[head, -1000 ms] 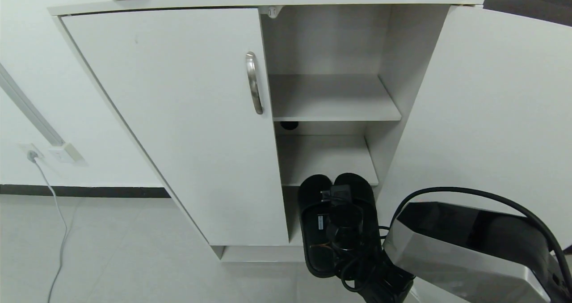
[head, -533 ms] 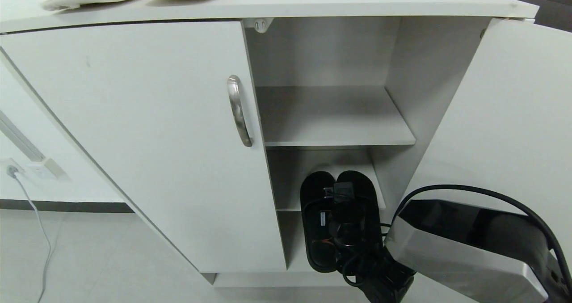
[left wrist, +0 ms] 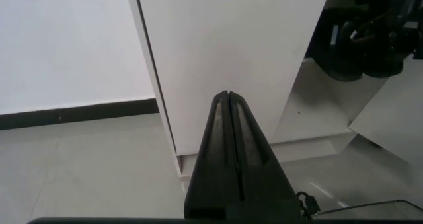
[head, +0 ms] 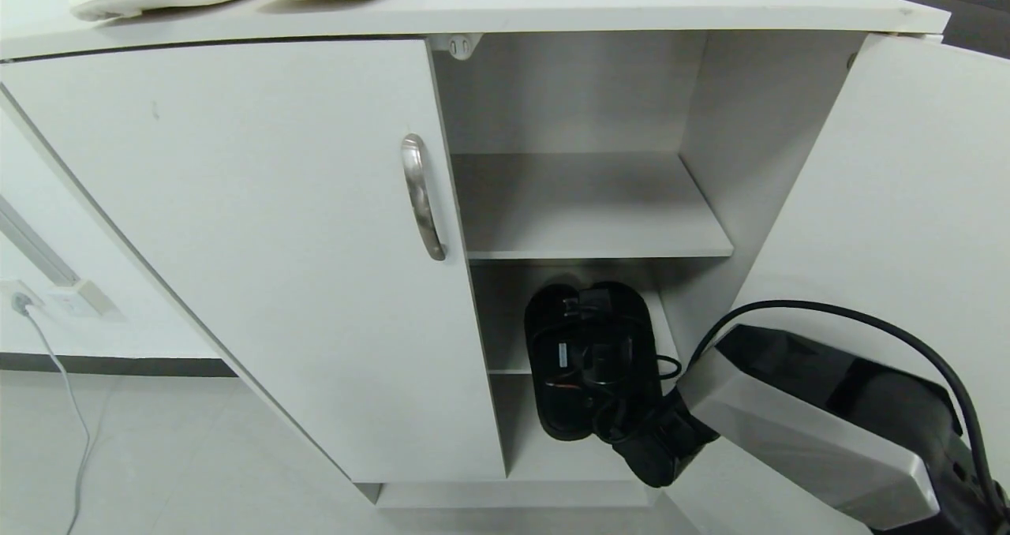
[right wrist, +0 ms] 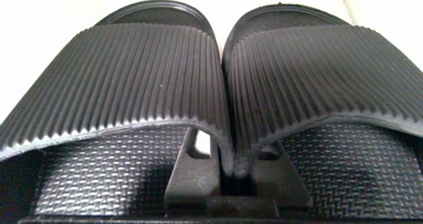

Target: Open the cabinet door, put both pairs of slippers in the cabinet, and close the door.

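The right end effector (right wrist: 234, 174) clamps the black slippers (head: 555, 385), long axis pointing far, toes over the lower shelf (head: 503, 353) of the cabinet (head: 757, 125).

slippers (right wrist: 132, 72): black pair, ribbed straps touching side by side
right gripper (right wrist: 228, 168): clamped on their inner edges
behind: pale surface (right wrist: 39, 6), possibly a shelf
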Controlling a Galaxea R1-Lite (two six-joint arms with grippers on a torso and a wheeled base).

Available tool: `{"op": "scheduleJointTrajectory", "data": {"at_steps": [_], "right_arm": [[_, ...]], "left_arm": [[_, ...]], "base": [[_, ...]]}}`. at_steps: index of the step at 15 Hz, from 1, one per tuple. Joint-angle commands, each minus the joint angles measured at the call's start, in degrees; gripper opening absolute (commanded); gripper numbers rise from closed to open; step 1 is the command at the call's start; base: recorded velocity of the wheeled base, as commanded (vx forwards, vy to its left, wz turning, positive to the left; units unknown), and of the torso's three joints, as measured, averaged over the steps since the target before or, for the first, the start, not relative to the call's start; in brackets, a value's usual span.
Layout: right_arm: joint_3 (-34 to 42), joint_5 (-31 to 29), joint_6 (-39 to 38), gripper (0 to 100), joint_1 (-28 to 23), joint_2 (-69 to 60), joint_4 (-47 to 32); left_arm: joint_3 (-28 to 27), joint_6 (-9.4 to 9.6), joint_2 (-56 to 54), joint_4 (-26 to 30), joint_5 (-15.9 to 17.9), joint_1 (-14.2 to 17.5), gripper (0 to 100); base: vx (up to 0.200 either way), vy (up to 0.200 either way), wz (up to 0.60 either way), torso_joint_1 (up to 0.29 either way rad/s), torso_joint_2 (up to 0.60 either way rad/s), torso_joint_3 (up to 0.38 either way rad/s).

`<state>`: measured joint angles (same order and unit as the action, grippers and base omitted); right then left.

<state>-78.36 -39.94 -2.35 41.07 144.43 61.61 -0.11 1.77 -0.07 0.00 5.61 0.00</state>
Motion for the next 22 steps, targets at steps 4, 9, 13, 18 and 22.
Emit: {"op": "scheduleJointTrajectory", "data": {"at_steps": [4, 9, 13, 18, 22], "right_arm": [[-17.62, 0.39, -0.46, 0, -1.26, 4.36, -11.69], [-27.11, 0.30, -0.46, 0, -3.19, 7.97, -17.23], [-27.72, 0.30, -0.55, 0, -3.54, 8.58, -18.46], [-27.72, 0.30, -0.55, 100, -3.54, 9.20, -18.54], [-23.06, -0.14, -1.34, 100, -3.45, 7.35, -18.11]], "left_arm": [[-0.07, -0.01, 0.07, 0.00, 0.02, 0.00, 0], [0.02, -0.01, 0.07, 0.00, -0.07, 0.00, 0], [-0.07, -0.01, 0.07, 0.00, 0.02, 0.00, 0], [0.02, -0.36, 0.07, 0.00, -0.07, 0.00, 0], [0.02, -0.36, 0.07, 0.00, -0.77, 0.00, 0]], "base": [[0.000, 0.000, 0.00, 0.000, 0.00, 0.000], [0.000, 0.000, 0.00, 0.000, 0.00, 0.000], [0.000, 0.000, 0.00, 0.000, 0.00, 0.000], [0.000, 0.000, 0.00, 0.000, 0.00, 0.000], [0.000, 0.000, 0.00, 0.000, 0.00, 0.000]]}}
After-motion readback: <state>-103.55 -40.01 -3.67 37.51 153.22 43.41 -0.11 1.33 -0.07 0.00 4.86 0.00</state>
